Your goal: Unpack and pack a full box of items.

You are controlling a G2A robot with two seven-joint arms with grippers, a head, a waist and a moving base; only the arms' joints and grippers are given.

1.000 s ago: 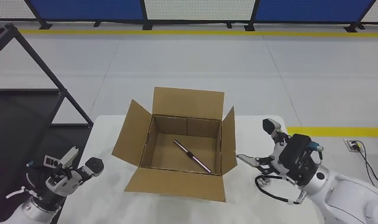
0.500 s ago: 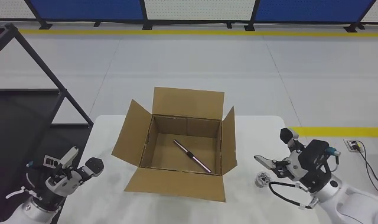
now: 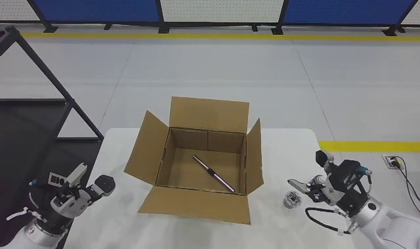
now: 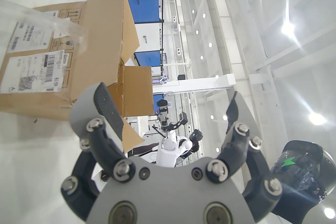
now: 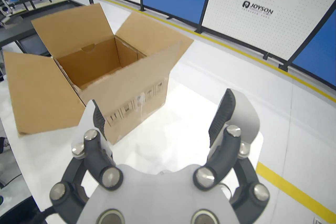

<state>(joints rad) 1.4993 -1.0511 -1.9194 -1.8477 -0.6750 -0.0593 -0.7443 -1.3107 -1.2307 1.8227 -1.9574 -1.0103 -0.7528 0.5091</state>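
Note:
An open cardboard box [image 3: 176, 135] stands in the middle of the white table, all flaps folded outward. A thin dark rod [image 3: 213, 173] lies slanted on its floor. Right of the box, a small round shiny item [image 3: 291, 198] rests on the table. My right gripper [image 3: 306, 170] hovers open just beyond that item, holding nothing. Its wrist view shows the open right gripper [image 5: 162, 114] facing the box [image 5: 99, 64]. My left gripper [image 3: 92, 179] is held high at the table's left corner. The left gripper [image 4: 170, 109] is open and empty, with the box [image 4: 65, 51] off to its side.
A black metal rack [image 3: 39, 117] stands left of the table [image 3: 197, 232]. Bare tabletop lies in front of the box and to both sides. The table's right edge runs close behind the right arm, with a yellow floor line [image 3: 367, 146] past it.
The right arm has drawn back from the box's right flap toward the right edge of the table. The small shiny item now lies uncovered on the table. The left arm has kept still.

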